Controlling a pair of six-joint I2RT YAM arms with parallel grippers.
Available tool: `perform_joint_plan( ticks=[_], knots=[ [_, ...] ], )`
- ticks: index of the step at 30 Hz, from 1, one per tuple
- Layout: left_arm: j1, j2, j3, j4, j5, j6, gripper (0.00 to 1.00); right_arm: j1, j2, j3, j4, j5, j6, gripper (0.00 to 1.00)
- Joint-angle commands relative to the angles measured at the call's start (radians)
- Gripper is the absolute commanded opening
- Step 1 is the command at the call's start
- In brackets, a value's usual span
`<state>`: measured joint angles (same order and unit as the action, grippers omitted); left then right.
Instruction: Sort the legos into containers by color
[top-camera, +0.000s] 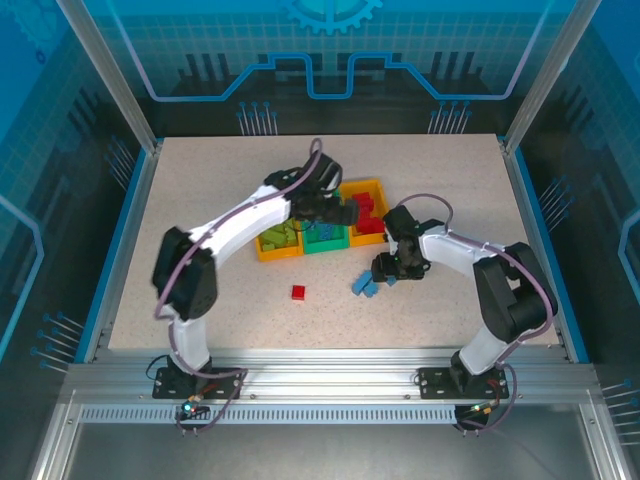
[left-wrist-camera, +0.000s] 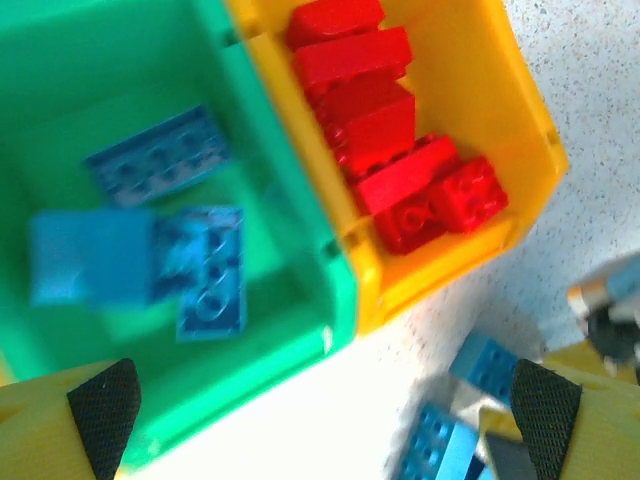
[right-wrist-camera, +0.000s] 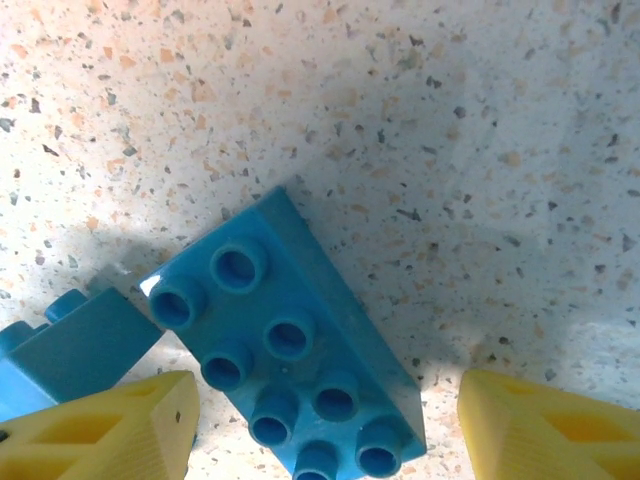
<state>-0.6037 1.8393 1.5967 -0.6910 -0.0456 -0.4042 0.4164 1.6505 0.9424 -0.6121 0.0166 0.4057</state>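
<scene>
your left gripper (left-wrist-camera: 320, 430) hangs over the green bin (left-wrist-camera: 270, 170), fingers spread, nothing between them. blue legos (left-wrist-camera: 200, 270) lie inside that bin. your right gripper (right-wrist-camera: 325, 420), front-right of the bin, straddles a loose blue brick (right-wrist-camera: 290, 340), fingers spread, not pinching. one red brick (top-camera: 298, 292) lies before the bin.

White arm links (top-camera: 240, 225), black joints (top-camera: 187, 282), purplish cables (top-camera: 425, 197), yellow pincer fingers (right-wrist-camera: 100, 430), black pads (left-wrist-camera: 105, 405).

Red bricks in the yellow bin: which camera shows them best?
The left wrist view: the red bricks sit close and sharp, studs visible, piled in the yellow bin. The top view gives just a small red patch. The right wrist view looks at a blue brick on the table.
</scene>
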Motion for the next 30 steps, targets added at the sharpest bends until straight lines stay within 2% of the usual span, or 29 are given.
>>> perform_joint_plan(
  ticks=[1,5,8,18,26,30],
  knots=[
    [0.004,-0.144,-0.193,-0.007,-0.077,-0.054,0.99,0.004,0.031,0.025,-0.034,0.01,-0.02,0.69],
    [-0.014,-0.265,-0.437,0.029,-0.081,-0.131,0.99,0.009,0.064,0.032,-0.035,0.021,-0.024,0.63],
    [-0.042,-0.308,-0.539,0.054,-0.085,-0.176,0.99,0.016,0.076,0.045,-0.046,0.035,-0.033,0.58],
    [-0.057,-0.34,-0.622,0.082,-0.1,-0.229,0.99,0.052,0.036,0.053,-0.069,0.052,-0.018,0.26],
    [-0.093,-0.288,-0.642,0.085,-0.091,-0.232,0.99,0.027,-0.117,0.138,-0.108,0.002,0.003,0.23],
    [-0.115,-0.254,-0.657,0.093,-0.101,-0.25,0.98,0.01,-0.097,0.272,-0.124,-0.028,-0.005,0.23]
  ],
)
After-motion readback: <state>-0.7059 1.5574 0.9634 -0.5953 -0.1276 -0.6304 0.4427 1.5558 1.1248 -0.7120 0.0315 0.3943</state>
